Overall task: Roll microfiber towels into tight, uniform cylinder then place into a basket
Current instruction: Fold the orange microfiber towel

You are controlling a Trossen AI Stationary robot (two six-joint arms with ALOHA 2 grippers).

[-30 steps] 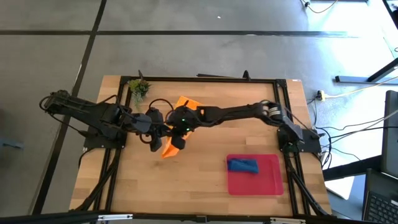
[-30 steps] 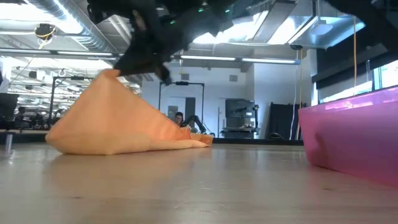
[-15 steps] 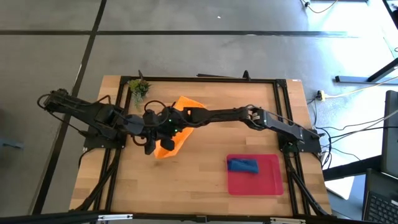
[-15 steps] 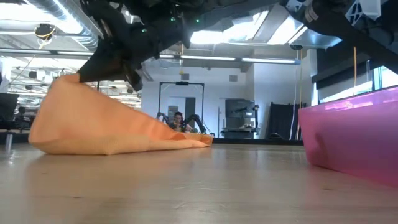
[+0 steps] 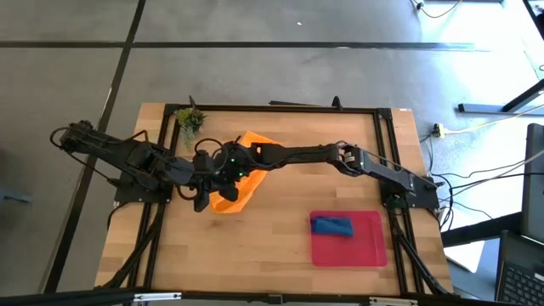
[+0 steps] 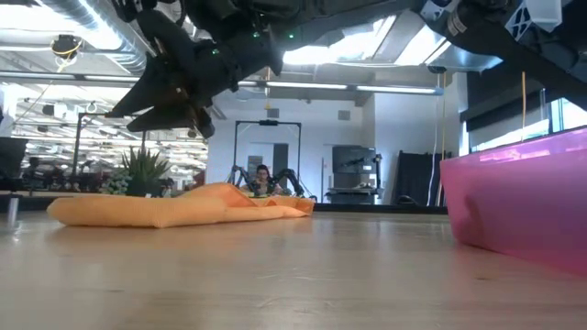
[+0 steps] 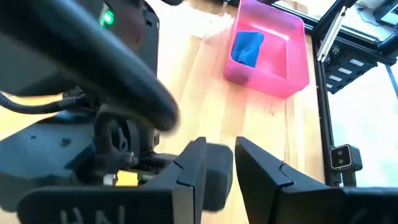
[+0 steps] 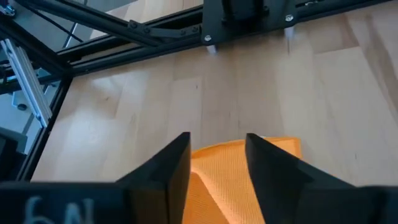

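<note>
I see the orange towel [image 5: 238, 183] lying loosely flattened and folded over on the wooden surface [image 5: 272, 246], left of centre, a soft low heap with rumpled edges, while the blue towel [image 5: 331, 225] sits bunched into a short roll inside the red basket [image 5: 365, 251] toward the right. My right gripper [image 8: 217, 165] hangs just above the orange towel with its fingers spread and nothing between them, and my left gripper [image 7: 217, 171] sits close beside it with a gap between its fingers, also empty. I can read no brand or label anywhere, only a few blurred characters on the gripper bodies.
</note>
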